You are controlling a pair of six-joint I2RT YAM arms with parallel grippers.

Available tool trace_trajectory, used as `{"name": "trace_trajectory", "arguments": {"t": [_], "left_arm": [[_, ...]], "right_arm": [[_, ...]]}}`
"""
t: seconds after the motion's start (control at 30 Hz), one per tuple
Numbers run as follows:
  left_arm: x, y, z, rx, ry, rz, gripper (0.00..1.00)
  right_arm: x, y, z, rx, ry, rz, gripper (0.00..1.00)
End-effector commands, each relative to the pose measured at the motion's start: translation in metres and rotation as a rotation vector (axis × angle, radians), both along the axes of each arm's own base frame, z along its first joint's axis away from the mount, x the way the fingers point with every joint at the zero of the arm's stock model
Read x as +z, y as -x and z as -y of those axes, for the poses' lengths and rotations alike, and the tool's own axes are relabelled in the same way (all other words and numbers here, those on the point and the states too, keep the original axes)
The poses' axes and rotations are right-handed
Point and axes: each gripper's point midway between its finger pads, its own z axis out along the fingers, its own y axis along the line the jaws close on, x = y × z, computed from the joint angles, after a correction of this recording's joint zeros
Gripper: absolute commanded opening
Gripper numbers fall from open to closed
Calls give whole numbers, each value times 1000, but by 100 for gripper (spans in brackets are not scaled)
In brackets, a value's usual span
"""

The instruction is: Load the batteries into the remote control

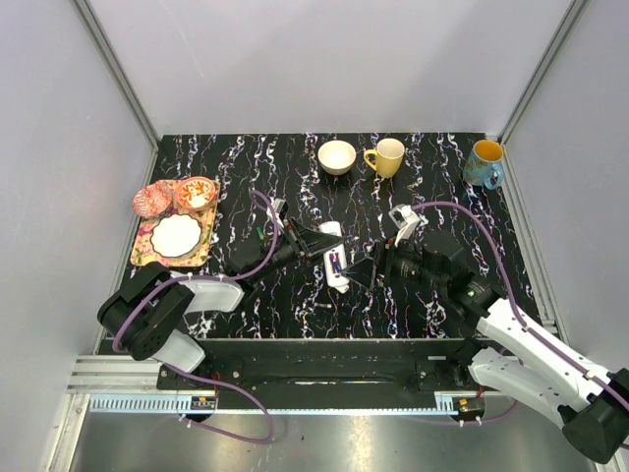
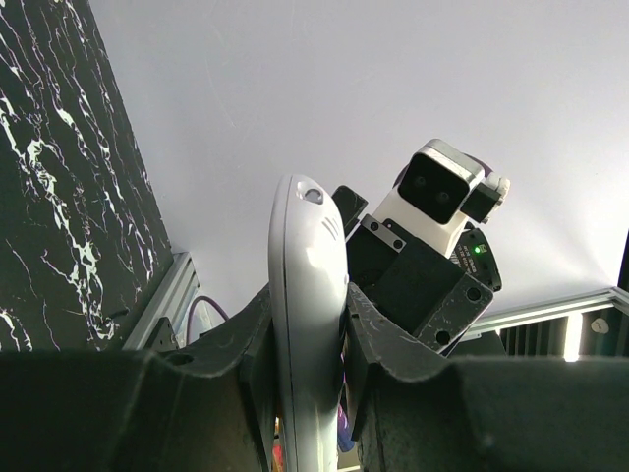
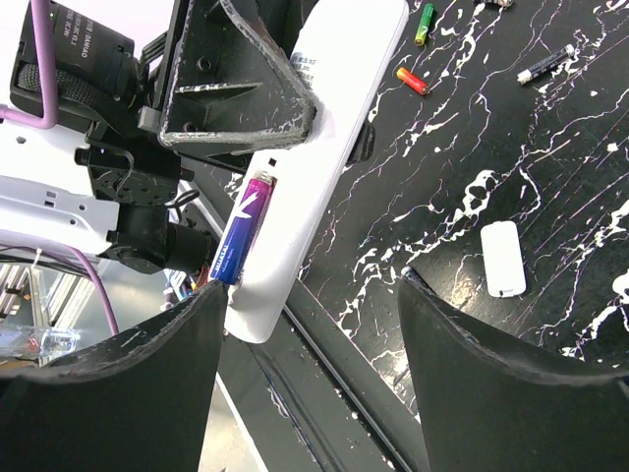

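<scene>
Black fingers (image 2: 398,344) of the left gripper (image 2: 307,339) were clamped tight across the slim white remote control (image 3: 349,79). We saw it held over the middle of the black, white-veined table (image 3: 531,147), its back compartment open and a purple-blue battery (image 3: 242,231) with a red end lying inside. The right gripper (image 3: 313,285) stood wide open and empty just beside the remote, while a red-orange battery (image 3: 413,80), a green battery (image 3: 424,24), a dark battery (image 3: 547,62) and a flat rounded white cover (image 3: 503,258) lay loose on the table, and a cream bowl (image 1: 337,156), a yellow mug (image 1: 386,156) and a blue mug (image 1: 485,163) stood at its far edge.
</scene>
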Motion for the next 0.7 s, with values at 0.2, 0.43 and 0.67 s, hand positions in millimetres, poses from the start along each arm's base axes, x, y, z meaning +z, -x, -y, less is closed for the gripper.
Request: {"name": "trace_trajectory", "arguments": {"t": [0.2,0.43,0.67], "left_arm": [[88,32,-26,-11,276,327,0],[85,33,-26,-11,267,328,0],[83,32,-26,-2,254,340,0]], "right_arm": [[13,-10,-5,-2,-31,39,75],[14,-12,-8,0,-36,28,75],[19,-11,-11,7,-55,6,75]]}}
